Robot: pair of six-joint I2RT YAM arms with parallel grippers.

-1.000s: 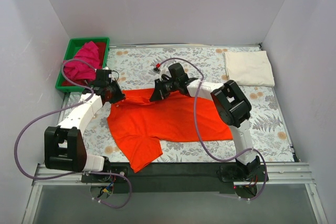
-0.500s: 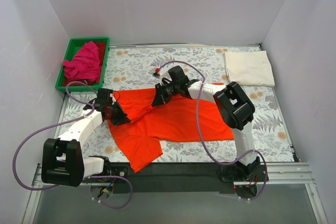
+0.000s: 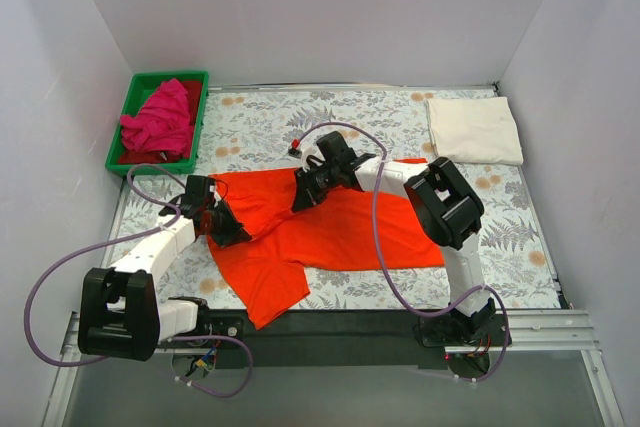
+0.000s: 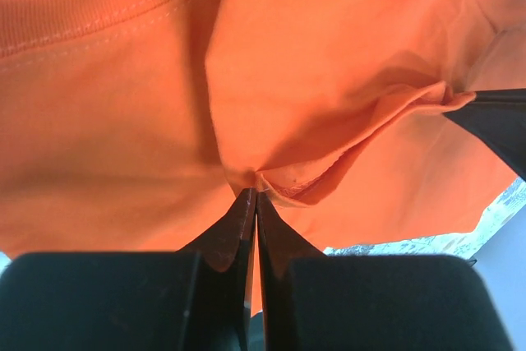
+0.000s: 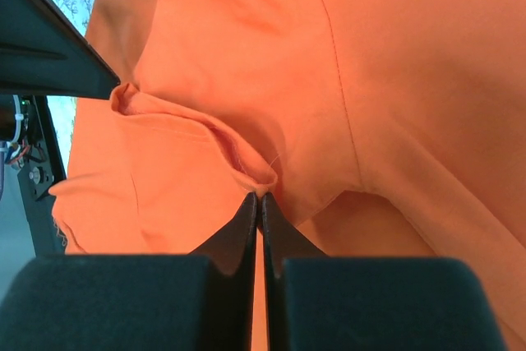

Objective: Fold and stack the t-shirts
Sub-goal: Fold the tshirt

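Note:
The orange-red t-shirt (image 3: 330,232) lies spread on the floral cloth in the middle of the table. My left gripper (image 3: 232,232) is shut on its back sleeve's hem at the shirt's left side; the pinched fold shows in the left wrist view (image 4: 256,191). My right gripper (image 3: 303,197) is shut on the same hem near the shirt's top middle, seen in the right wrist view (image 5: 261,195). The fabric (image 5: 271,55) folds over between the two grips. The cream-white t-shirt (image 3: 474,130) lies folded at the back right. The magenta-pink t-shirt (image 3: 160,119) is bunched in the green tray.
The green tray (image 3: 123,140) stands at the back left corner. The grey floral-print cloth (image 3: 270,127) covers the table. A small red-and-white cable plug sits on the right gripper. White walls close in on three sides.
My left gripper has moved toward me and rightward with the hem of the shirt's back sleeve, folding it over the body. My right gripper has shifted slightly toward me with its hold.

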